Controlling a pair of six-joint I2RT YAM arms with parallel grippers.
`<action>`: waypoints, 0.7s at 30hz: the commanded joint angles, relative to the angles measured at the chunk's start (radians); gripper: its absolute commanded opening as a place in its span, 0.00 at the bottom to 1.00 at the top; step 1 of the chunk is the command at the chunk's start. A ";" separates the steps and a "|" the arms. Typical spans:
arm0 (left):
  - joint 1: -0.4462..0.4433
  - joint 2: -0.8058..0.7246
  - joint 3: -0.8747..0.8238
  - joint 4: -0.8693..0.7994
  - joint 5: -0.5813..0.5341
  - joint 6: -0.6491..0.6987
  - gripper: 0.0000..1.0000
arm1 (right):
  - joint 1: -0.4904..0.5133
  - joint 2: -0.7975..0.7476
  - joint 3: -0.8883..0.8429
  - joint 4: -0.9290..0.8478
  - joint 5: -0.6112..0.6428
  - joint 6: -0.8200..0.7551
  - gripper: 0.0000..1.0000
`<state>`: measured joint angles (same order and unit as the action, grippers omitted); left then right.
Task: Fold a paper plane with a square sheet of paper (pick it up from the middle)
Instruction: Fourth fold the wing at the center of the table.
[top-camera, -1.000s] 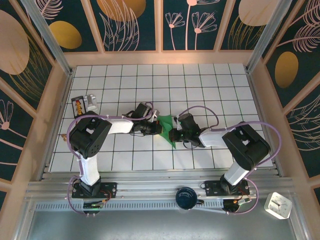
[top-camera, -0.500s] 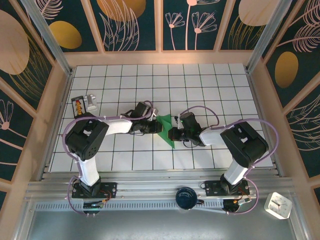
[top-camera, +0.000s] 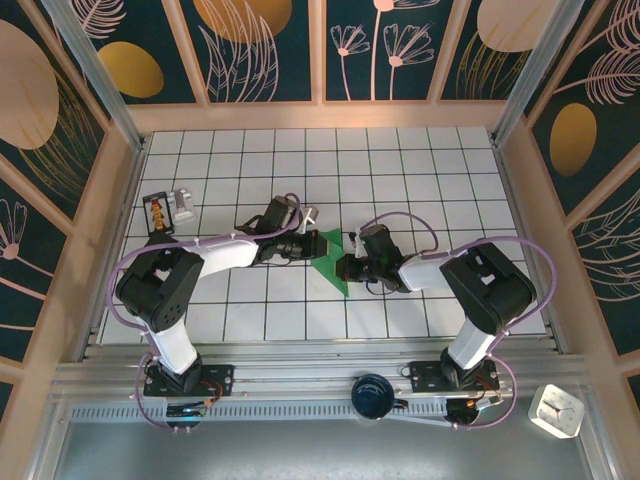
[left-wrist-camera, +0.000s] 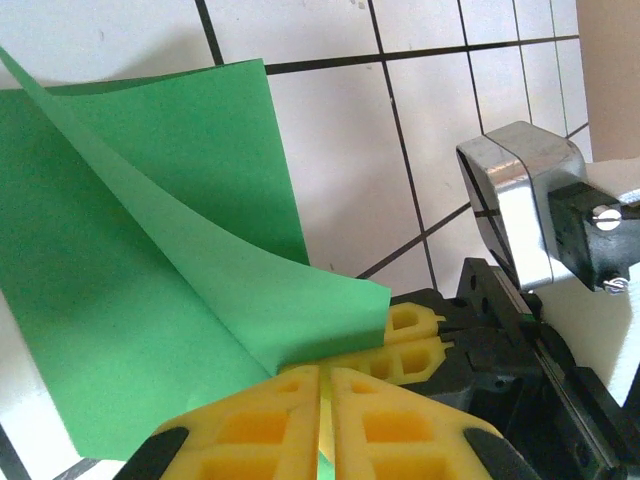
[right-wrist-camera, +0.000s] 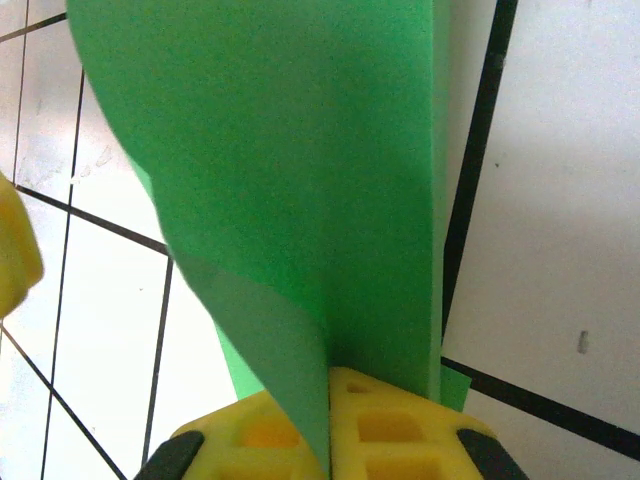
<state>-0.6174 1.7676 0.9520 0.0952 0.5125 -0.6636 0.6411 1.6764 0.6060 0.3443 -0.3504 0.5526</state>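
- Sheet of paper (top-camera: 332, 262): green, near the middle of the white tiled table (top-camera: 400, 180), between the two grippers. It is partly folded. One part lies flat on the tiles, and a flap is lifted off it and curls upward (left-wrist-camera: 250, 290).
- Left gripper (top-camera: 306, 248): reaches in from the left. In its wrist view (left-wrist-camera: 325, 375) the yellow fingers are pressed together above the sheet of paper, holding nothing, with a sliver of green in the slit between them.
- Right gripper (top-camera: 347, 268): reaches in from the right. In its wrist view (right-wrist-camera: 330, 385) the fingers are clamped on an upright fold of the sheet of paper (right-wrist-camera: 300, 180), which rises straight from between them.
- The two sets of fingertips face each other, just beside one another at the flap.
- Small black-and-orange box (top-camera: 157, 212): at the table's left edge, well apart from the sheet.
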 joint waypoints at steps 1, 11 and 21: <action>0.004 0.000 0.014 -0.030 -0.007 0.001 0.11 | -0.003 -0.007 0.005 -0.076 0.004 -0.024 0.09; 0.002 0.038 -0.021 -0.057 -0.036 -0.014 0.04 | -0.003 -0.056 0.034 -0.118 0.010 -0.042 0.14; 0.003 0.098 -0.018 -0.046 -0.015 -0.006 0.00 | -0.004 -0.081 0.044 -0.128 0.005 -0.036 0.16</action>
<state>-0.6174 1.8427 0.9367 0.0635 0.4873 -0.6704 0.6411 1.6291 0.6224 0.2398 -0.3454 0.5301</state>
